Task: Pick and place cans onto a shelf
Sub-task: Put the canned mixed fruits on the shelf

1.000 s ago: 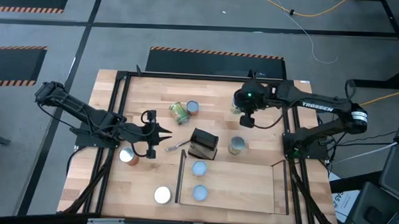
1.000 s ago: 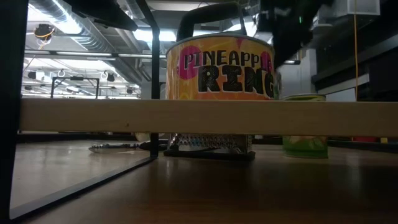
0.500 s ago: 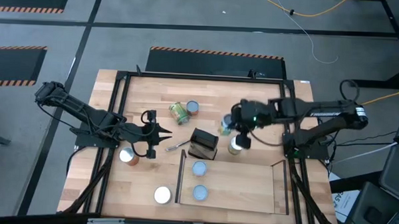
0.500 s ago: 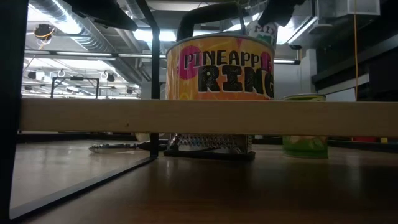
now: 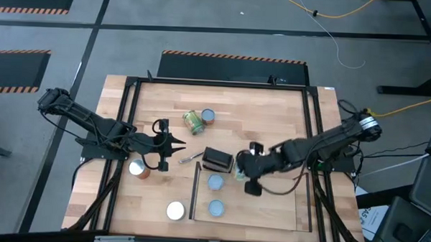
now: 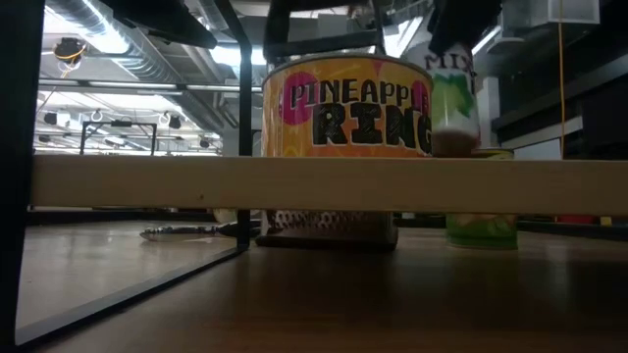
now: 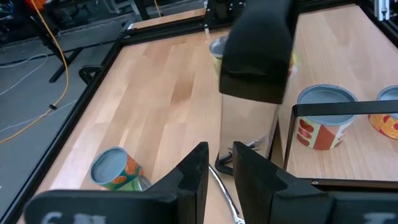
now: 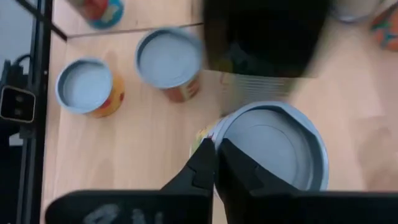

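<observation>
My right gripper (image 5: pixel 244 172) is shut on a green-labelled can (image 6: pixel 451 103) and holds it over the far edge of the shelf (image 5: pixel 263 209), beside the black box (image 5: pixel 218 159). Two cans (image 5: pixel 215 181) (image 5: pixel 216 207) stand on the shelf's left end. More cans are on the table: one lying on its side (image 5: pixel 192 122), one upright next to it (image 5: pixel 208 116), one at the left (image 5: pixel 136 168) and one near the front (image 5: pixel 175 210). My left gripper (image 5: pixel 180 145) waits left of the box, slightly open, with nothing between its fingers. My right gripper pinches the can's top rim (image 8: pixel 219 134) between its two fingers, at the edge of the silver lid. The fingers slant down from the table's far right. The can hangs below them, about upright, above the shelf board.
A silver utensil (image 5: pixel 191 157) lies on the table between my left gripper and the black box. Another green can (image 6: pixel 481 196) stands behind the shelf. The shelf's right part (image 5: pixel 277 202) is bare wood. Black frame rails (image 5: pixel 129 132) edge the table.
My right gripper has swung from the table's far side toward the near edge and the left, rolling its wrist, and has stayed shut. The green-labelled can has travelled with it, lifted, from the far side to above the shelf's far edge.
</observation>
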You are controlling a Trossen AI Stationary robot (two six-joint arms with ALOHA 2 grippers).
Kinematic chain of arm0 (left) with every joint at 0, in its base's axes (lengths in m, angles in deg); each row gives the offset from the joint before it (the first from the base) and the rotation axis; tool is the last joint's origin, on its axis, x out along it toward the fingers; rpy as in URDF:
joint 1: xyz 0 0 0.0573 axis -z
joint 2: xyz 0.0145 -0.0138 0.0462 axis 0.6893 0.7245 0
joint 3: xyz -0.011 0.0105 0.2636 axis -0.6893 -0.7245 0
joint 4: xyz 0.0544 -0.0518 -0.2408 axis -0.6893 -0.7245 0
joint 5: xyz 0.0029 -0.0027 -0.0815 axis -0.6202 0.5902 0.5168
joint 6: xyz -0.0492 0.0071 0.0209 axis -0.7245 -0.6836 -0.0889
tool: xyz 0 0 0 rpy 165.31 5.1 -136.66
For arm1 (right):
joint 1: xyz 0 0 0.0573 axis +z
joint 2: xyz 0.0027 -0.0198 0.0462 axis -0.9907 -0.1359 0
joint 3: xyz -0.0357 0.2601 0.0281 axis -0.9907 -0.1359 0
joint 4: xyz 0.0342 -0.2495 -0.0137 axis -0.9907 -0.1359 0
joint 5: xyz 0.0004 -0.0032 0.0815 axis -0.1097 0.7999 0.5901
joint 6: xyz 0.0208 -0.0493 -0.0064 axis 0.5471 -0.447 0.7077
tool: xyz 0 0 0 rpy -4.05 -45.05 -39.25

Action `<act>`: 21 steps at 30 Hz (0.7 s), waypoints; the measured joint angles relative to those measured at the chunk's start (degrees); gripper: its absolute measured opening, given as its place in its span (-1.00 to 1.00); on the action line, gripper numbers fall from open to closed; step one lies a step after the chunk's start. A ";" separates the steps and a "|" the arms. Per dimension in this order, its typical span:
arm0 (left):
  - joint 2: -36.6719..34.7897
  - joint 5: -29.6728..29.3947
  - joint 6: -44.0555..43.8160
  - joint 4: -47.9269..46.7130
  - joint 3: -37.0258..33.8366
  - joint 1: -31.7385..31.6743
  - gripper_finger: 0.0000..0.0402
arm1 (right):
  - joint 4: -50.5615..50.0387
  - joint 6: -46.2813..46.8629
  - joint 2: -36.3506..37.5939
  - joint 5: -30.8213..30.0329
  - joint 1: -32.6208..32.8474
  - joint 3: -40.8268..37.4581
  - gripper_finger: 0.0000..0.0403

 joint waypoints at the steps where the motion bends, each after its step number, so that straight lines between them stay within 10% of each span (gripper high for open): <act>1: 0.00 0.00 0.00 0.00 0.00 0.01 -0.67 | 0.29 0.61 -1.05 -0.01 0.71 0.00 -0.93; 21: 0.00 0.02 -0.01 -0.02 0.00 0.01 -0.67 | 8.16 2.51 -8.25 -2.15 6.44 0.02 -0.93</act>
